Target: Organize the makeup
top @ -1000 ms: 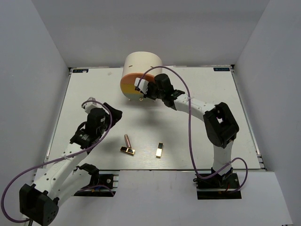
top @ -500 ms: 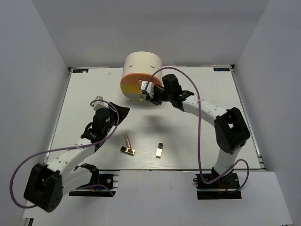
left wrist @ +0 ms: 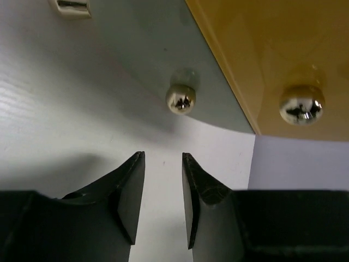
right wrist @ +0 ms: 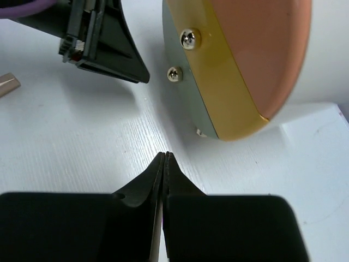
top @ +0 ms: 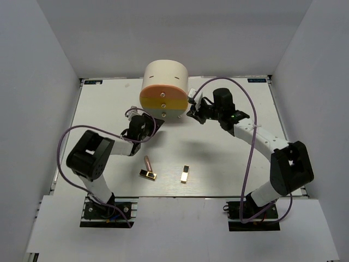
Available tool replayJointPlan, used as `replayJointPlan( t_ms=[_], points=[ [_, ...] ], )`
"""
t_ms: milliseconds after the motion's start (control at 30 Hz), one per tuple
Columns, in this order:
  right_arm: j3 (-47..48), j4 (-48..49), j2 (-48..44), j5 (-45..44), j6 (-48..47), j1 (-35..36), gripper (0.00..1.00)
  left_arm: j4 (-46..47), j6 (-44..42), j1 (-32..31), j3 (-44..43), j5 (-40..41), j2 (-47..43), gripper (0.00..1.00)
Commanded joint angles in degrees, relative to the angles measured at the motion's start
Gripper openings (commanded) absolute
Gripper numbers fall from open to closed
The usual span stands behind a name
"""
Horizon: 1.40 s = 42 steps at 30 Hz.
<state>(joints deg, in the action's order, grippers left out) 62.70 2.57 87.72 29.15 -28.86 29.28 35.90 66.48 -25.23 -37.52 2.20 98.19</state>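
Left hand [left wrist: 162,174] parted near knob [left wrist: 181,100]; drawer box [left wrist: 272,49] cut off.

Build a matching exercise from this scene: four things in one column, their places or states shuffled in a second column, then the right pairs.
Things:
1. left gripper
2. right gripper
3. copper lipstick
4. right-hand gold-and-black case

Places or states:
A. lying beside the left-hand gold-and-black case
B. jaws slightly apart, empty, aimed at the lowest drawer's knob
C. lying alone, apart from the other makeup
D. fingers pressed together, holding nothing

Pairs: 1-B, 2-D, 3-A, 4-C.
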Motion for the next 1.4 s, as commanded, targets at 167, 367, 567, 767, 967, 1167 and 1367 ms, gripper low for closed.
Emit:
replayJointPlan(
  t_ms=[167, 367, 567, 767, 967, 1167, 1367],
  points=[
    [-3.63, 5.43, -4.93, 1.00, 4.16, -3.17, 0.00, 5.76, 5.33, 0.01, -7.91, 3.87, 7.18, 0.51],
    [-4.86, 5.87, -5.46, 1.18, 4.25, -5.10, 0.00, 6.81, 6.65, -0.51, -11.52, 4.22, 11.84, 0.52],
    [-4.95, 6.04, -5.55, 1.62, 4.34, -6.07, 0.00, 7.17, 7.53, -0.52, -12.49, 5.10, 13.69, 0.44],
    [-4.78, 6.31, -5.11, 2.58, 4.69, -6.25, 0.00, 8.74, 8.05, -0.52, -11.44, 5.10, 13.96, 0.30],
    [-4.78, 5.17, -5.37, 4.68, 3.64, -6.51, 0.03, 12.17, 8.05, -1.04, -6.88, 3.26, 11.15, 0.18],
    [-5.48, 4.64, -5.55, 7.32, 3.37, -6.25, 0.18, 14.11, 8.05, -1.57, 1.91, -0.78, 4.30, 0.15],
    [-5.13, 4.46, -5.02, 8.73, 3.37, -6.34, 0.22, 12.53, 7.88, -2.10, 7.54, -1.32, -1.24, 0.15]
  ],
)
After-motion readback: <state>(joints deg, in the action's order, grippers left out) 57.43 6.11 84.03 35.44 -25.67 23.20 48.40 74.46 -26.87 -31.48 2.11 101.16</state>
